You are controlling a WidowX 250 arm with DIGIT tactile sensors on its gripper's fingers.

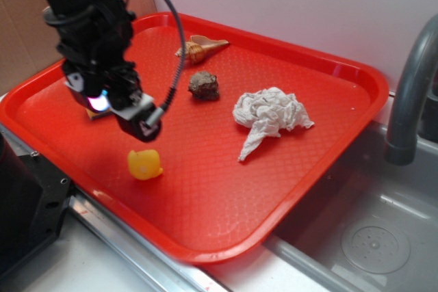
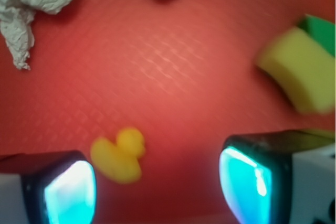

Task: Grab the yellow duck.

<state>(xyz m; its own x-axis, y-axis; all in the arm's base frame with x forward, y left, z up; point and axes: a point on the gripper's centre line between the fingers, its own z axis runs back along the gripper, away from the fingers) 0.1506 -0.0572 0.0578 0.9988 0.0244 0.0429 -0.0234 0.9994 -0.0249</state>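
Exterior: high, angled down, whole red tray (image 1: pixel 321 169). Wrist: close, looking down. Both share yellow duck (image 1: pixel 144 164) (image 2: pixel 119 155).

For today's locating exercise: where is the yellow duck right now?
In the exterior view the yellow duck sits on the red tray near its front edge, just below the open gripper.

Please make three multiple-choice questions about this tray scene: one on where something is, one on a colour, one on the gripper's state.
1. Where is the yellow duck?
A. On the red tray
B. In the sink
C. On the crumpled paper

2. What colour is the crumpled paper?
A. Blue
B. White
C. Black

3. How is the gripper?
A. Shut on the duck
B. Shut on the sponge
C. Open, holding nothing

Answers: 1 A, the duck sits on bare tray surface. 2 B, the paper looks white in both views. 3 C, the wrist view shows the fingers apart, with the duck near the left one.
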